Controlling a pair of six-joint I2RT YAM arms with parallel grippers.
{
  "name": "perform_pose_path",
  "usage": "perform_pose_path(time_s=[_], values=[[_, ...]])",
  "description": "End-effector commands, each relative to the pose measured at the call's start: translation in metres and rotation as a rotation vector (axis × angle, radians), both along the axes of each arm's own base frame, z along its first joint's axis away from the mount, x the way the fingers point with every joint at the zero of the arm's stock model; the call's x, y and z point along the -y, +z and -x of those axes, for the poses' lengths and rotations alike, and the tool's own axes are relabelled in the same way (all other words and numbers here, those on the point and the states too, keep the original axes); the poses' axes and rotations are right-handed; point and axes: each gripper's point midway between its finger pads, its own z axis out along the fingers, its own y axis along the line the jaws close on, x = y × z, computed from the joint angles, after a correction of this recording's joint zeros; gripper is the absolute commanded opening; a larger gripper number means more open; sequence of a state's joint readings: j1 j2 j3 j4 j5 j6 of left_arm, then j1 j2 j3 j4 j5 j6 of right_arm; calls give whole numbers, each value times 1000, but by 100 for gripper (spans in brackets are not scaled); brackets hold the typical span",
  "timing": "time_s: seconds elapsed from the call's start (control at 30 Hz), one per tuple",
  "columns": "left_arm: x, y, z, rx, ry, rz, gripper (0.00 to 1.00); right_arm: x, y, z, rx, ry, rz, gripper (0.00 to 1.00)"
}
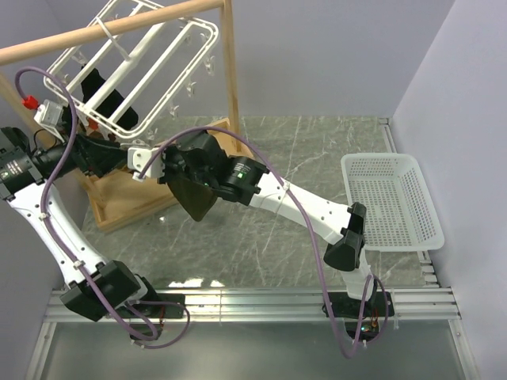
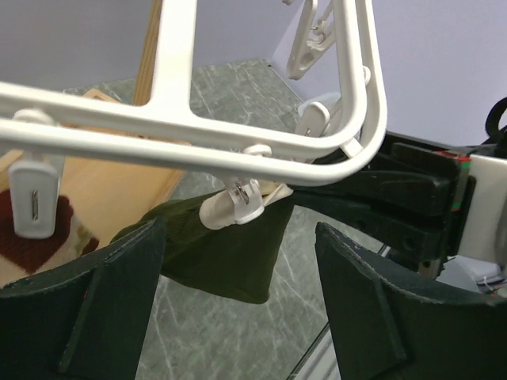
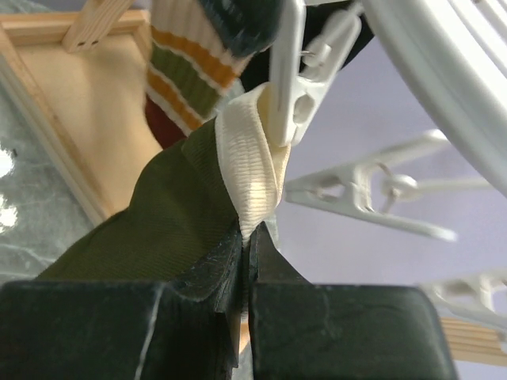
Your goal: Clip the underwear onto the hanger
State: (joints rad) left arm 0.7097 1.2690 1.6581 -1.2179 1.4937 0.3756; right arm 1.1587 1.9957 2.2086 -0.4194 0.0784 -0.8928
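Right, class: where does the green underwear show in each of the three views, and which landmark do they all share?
Top external: underwear left of centre, a dark triangle below the hanger.
Left wrist: centre, hanging from a clip under the frame.
Right wrist: lower left, its cream band rising into a clip.
Shared landmark: the white hanger, seen in all three.

White hanger (image 1: 150, 70) is hanging tilted off the wooden rail (image 1: 95, 33), far left — black garment (image 1: 99, 91) dangling under it. The right arm (image 1: 293, 202) is spanning the table (image 1: 317, 142) from near right toward the stand base (image 1: 127, 198); underwear (image 1: 194, 198) is drooping below its wrist. The left arm (image 1: 47, 222) is angling up the left side, its end just beside the right's. The mesh basket (image 1: 392, 202) is sitting at right — well apart.
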Motion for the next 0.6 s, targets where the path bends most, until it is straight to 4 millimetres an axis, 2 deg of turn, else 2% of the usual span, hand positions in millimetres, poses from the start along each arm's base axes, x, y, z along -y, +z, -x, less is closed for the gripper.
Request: perform_pose_path(time_s=[0.0, 0.13, 0.2, 0.23, 0.33, 0.37, 0.4, 0.47, 0.57], values=[[23, 34, 28, 94, -113, 116, 81, 3, 32, 9, 19, 10, -88, 0], [22, 33, 31, 65, -87, 149, 82, -2, 27, 9, 12, 8, -101, 0], [21, 30, 32, 33, -79, 179, 84, -5, 20, 10, 1, 6, -99, 3], [19, 28, 32, 21, -68, 190, 84, -7, 21, 9, 1, 7, -112, 9], [17, 25, 32, -5, -59, 216, 85, -11, 11, 10, -16, 9, -111, 18], [17, 24, 32, -2, -58, 214, 92, -13, 8, 11, -19, 10, -108, 20], [16, 24, 31, -4, -55, 214, 93, -13, 7, 11, -24, 9, -111, 23], [14, 24, 30, 7, -45, 200, 97, -14, 2, 10, -29, 3, -109, 28], [9, 22, 26, -5, 2, 129, 98, -13, -3, 9, -41, -7, -111, 38]])
